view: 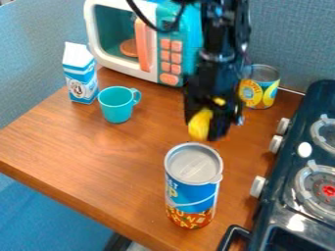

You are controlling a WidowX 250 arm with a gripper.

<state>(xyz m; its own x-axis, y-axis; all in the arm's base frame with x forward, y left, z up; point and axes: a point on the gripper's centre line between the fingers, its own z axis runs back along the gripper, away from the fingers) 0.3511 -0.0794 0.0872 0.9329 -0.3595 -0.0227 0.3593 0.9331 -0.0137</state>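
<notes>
While the wooden bench (pixel 124 162) spans most of the view, a dark stove (pixel 275 196) stands along its right side, its pale knobs facing left. At the back is the toy microwave (pixel 116 67), teal and white, with a pink handle and pink buttons. The black arm (pixel 224 44) comes in from the top edge, right of centre, and hangs almost straight down in front of the microwave's right end, a dark cable looping off to its left near the top. Low on it, the claw (pixel 208 130) points down at the bench, just behind the tall canister (pixel 192 196) as seen from the camera. That canister stands upright in the near part of the bench, blue above and orange-red below, with a grey lid. Behind the claw and to its right stands the can (pixel 267 94), yellow and blue, its left edge partly covered by the arm. Over on the left are the blue and white carton (pixel 81 81), upright, and the teal cup (pixel 117 109) just beside it, handle to the right. The claw is pinching the yellow object (pixel 200 125), which sits between its fingers and sticks out on the left.
</notes>
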